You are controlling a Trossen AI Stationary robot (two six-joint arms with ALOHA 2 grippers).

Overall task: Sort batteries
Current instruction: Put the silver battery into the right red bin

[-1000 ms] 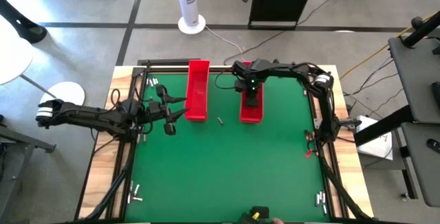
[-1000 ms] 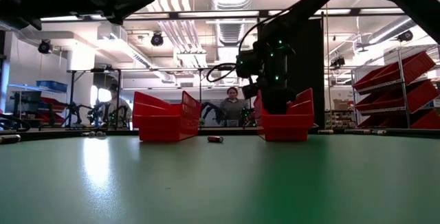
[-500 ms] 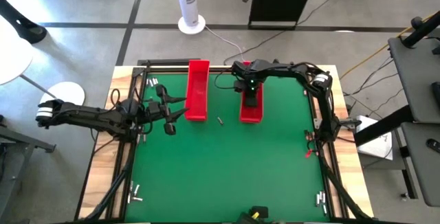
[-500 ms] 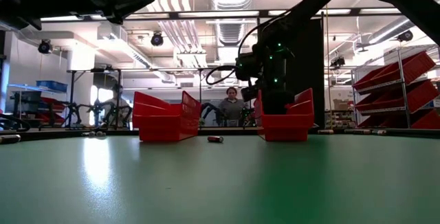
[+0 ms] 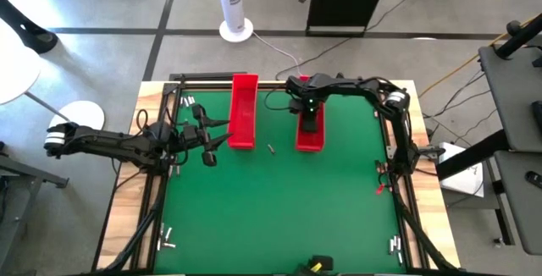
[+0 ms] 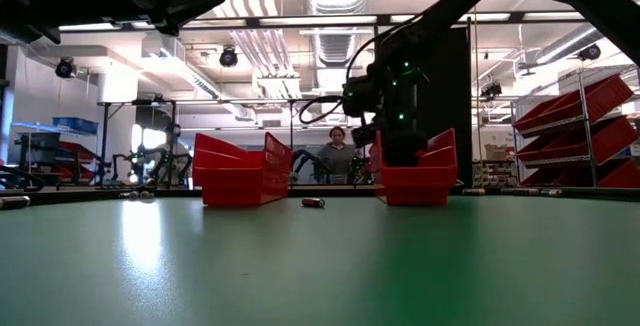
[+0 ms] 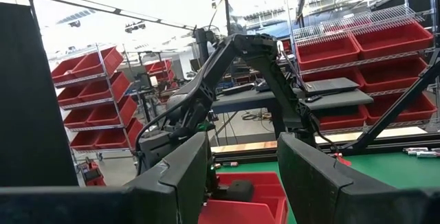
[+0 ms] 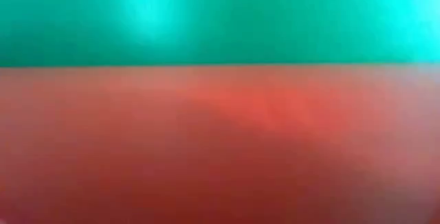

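Note:
Two long red trays stand on the green mat near the far edge, the left tray and the right tray. One small battery lies on its side on the mat between them, also visible in the low view. My right gripper points down into the right tray, and the tray's wall hides its lower end. The right wrist view shows only blurred red and green. My left gripper hovers open and empty above the mat, just left of the left tray.
Loose batteries lie on the mat by the frame at the far left, near left and near right. A person sits beyond the far edge. Open green mat spreads toward the near edge.

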